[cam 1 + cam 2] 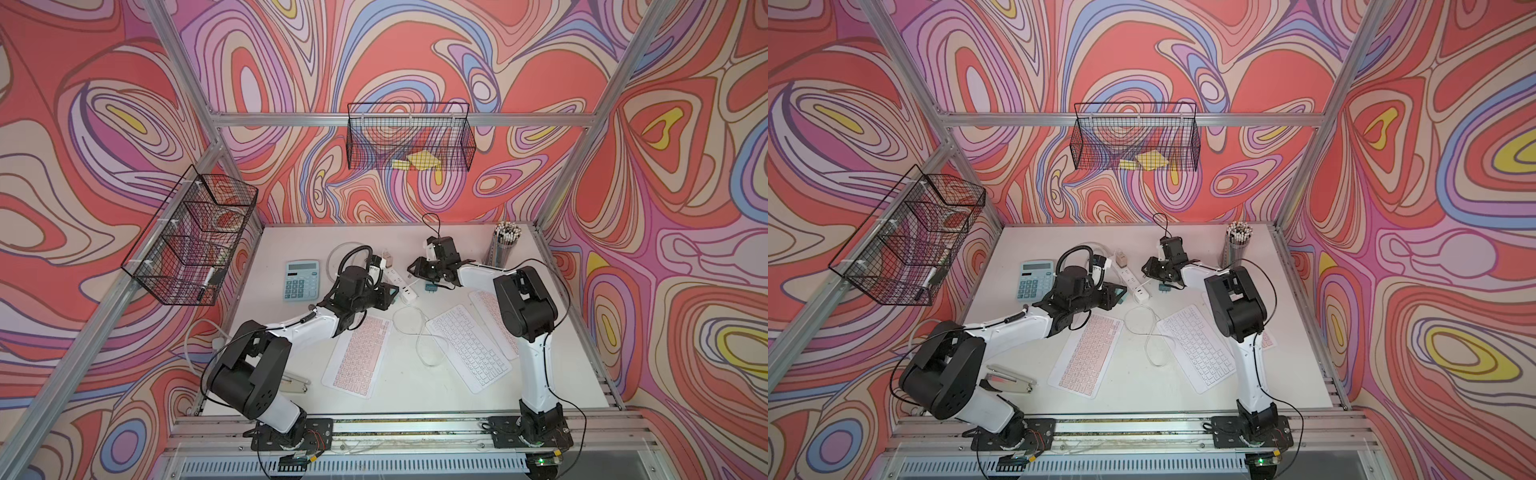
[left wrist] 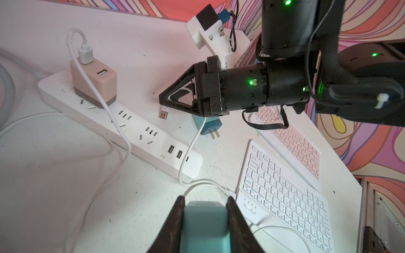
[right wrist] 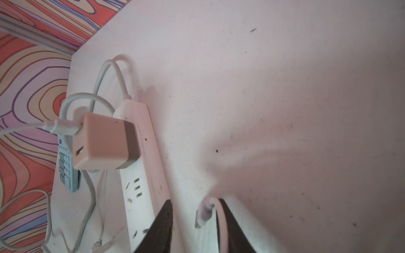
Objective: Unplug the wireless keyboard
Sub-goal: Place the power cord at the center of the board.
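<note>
Right jaws stand parted; the USB plug [image 3: 202,212] lies between them, lengthwise. Left jaws, nearby, grip the teal adapter [image 2: 205,227].

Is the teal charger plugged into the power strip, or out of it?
Out. The teal charger lies on the table beside the power strip, its two prongs bare and pointing away from the sockets.
</note>
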